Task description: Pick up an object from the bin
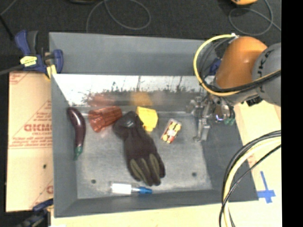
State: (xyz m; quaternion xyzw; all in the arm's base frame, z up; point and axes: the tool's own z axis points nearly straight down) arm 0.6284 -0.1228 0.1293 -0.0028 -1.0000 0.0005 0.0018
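Camera view: the gripper [203, 126] sits low at the right side of the bin [142, 63], over bare floor. Open or closed: cannot tell. The small red-and-yellow packet [171, 131] lies just left of it, not touching. A dark glove [140, 151] lies centre and a purple toy aubergine [77, 128] at the left.

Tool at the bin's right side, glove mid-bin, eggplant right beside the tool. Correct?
Not the eggplant: the camera view shows it by the bin's left wall, far from the tool. The tool is at the right side and the glove mid-bin, as you said.
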